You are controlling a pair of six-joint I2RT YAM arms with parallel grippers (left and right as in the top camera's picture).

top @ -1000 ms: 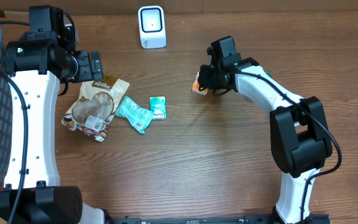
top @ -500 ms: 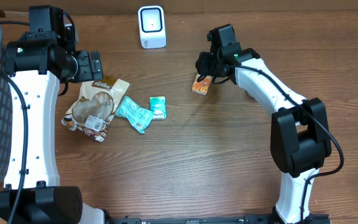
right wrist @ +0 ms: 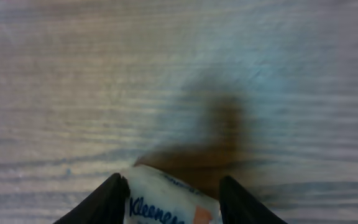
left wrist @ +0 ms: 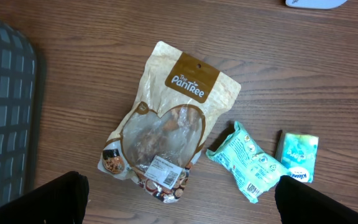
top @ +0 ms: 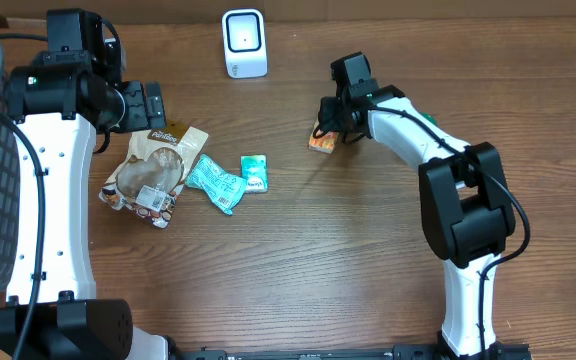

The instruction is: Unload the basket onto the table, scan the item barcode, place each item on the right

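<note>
Near the scanner (top: pixel 244 42), my right claw (top: pixel 331 124) sits around the orange pack (top: pixel 318 144) on the bench (top: pixel 298 250). I cannot tell if it grips. My left claw (top: pixel 151 105) is wide.

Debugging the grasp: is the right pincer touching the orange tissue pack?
Cannot tell. Right wrist view shows the tissue pack between the fingers of the right pincer, but blur merges their edges; overhead, the pincer hides the pack's top.
</note>
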